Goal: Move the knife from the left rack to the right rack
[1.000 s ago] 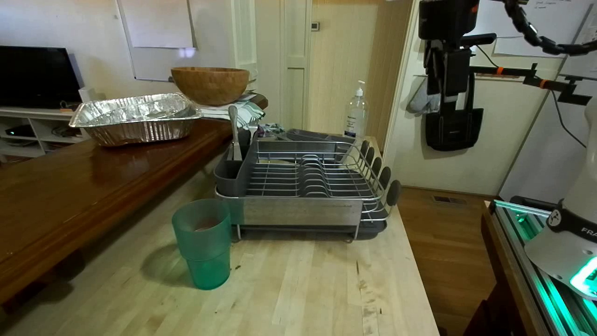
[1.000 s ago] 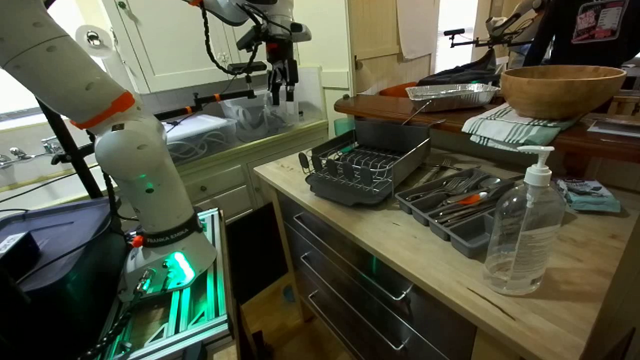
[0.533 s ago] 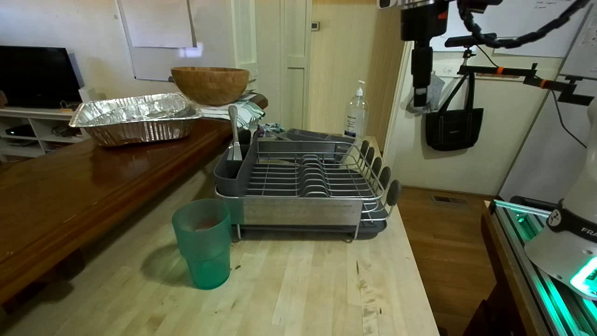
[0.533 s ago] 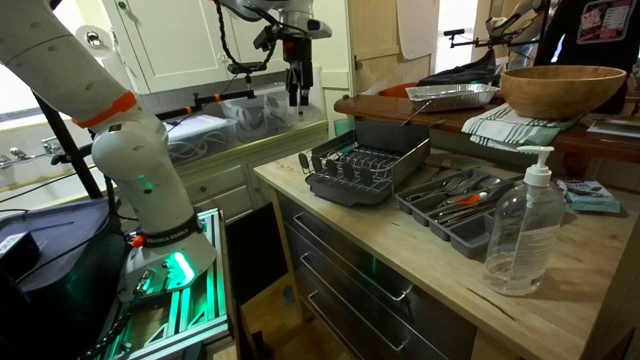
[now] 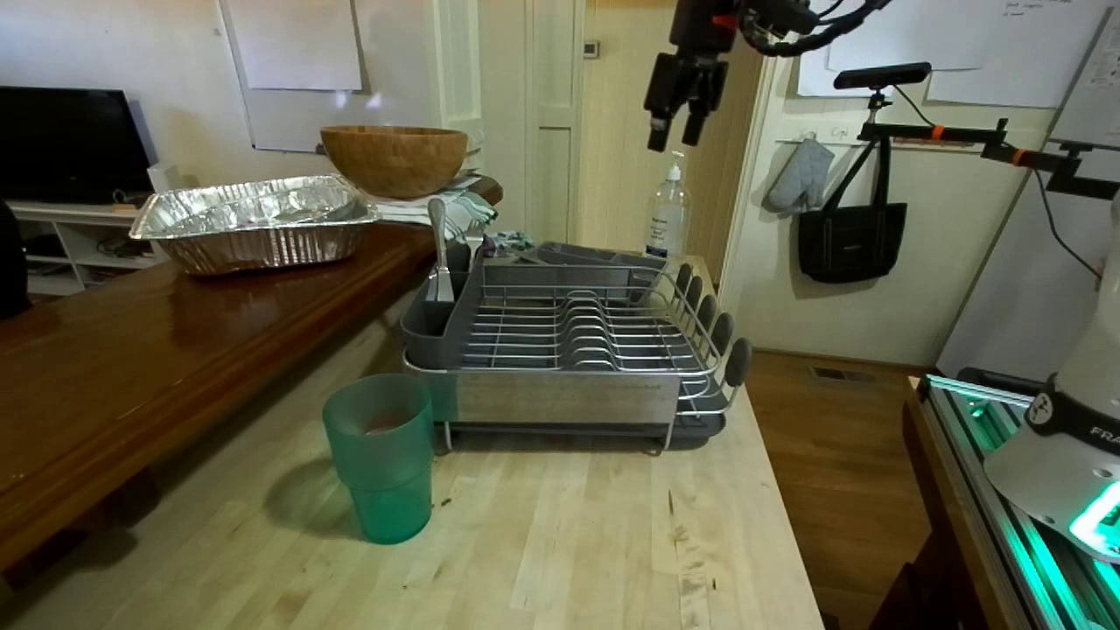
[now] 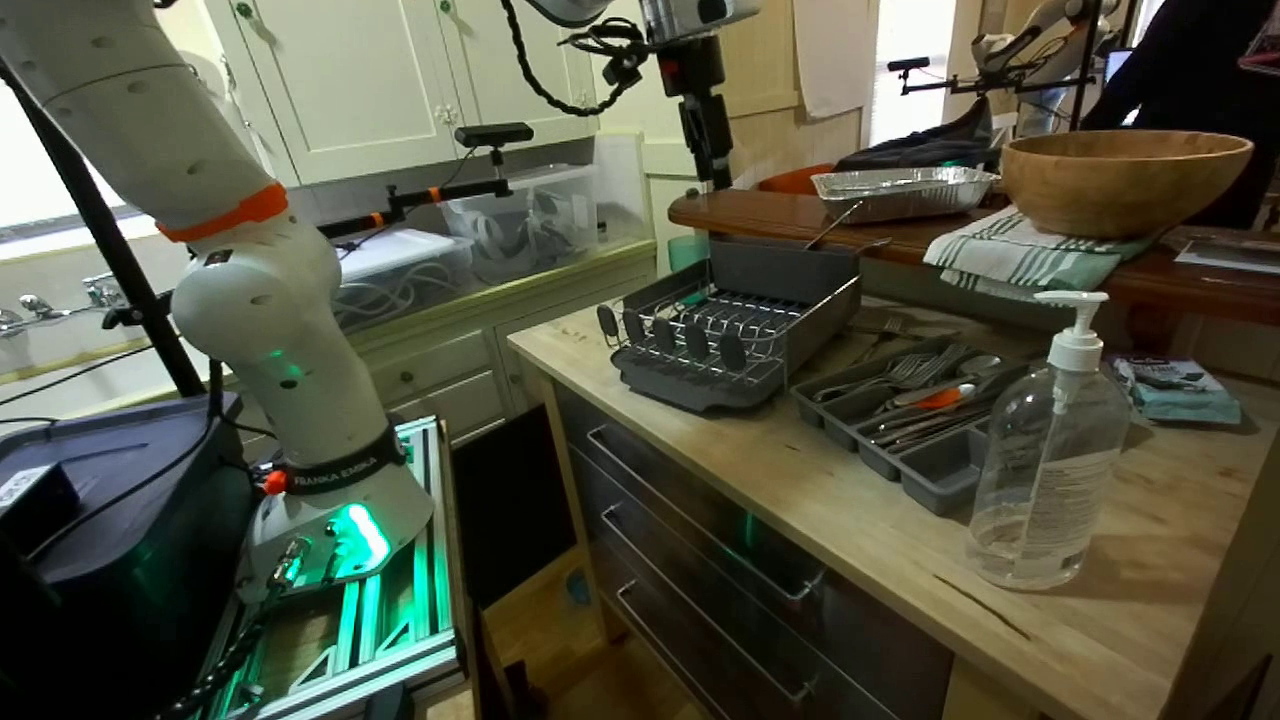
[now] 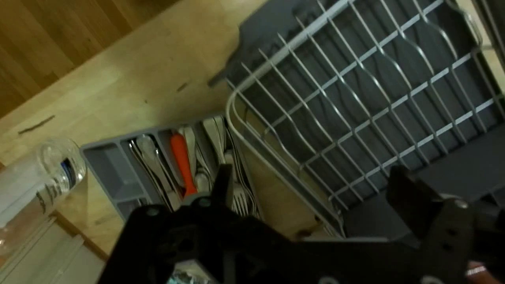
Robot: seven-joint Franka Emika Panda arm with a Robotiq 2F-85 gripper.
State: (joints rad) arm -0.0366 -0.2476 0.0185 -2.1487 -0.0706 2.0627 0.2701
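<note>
One knife [image 5: 440, 249] leans in the left rack [image 5: 429, 352], the grey holder at the end of the drainer [image 5: 569, 398] away from the edge of the surface [image 5: 577, 525] above the three drawers [image 6: 700, 560]. The right rack [image 6: 697, 346] numbers five dark dividers along that edge. One green cup [image 5: 382, 464], one pump bottle [image 6: 1045, 490] and one tray [image 6: 945, 465] also stand on the surface; the tray's cutlery [image 6: 915, 370] overlaps too much to count. The knife's lower end is hidden inside the holder, and I cannot make the knife out in the wrist view, where the bottle is cut off. The gripper [image 5: 675, 136] has its two jaws spread wide, released; compared with the frame before, it has swung toward the drainer and turned, while knife and cup stay put.
</note>
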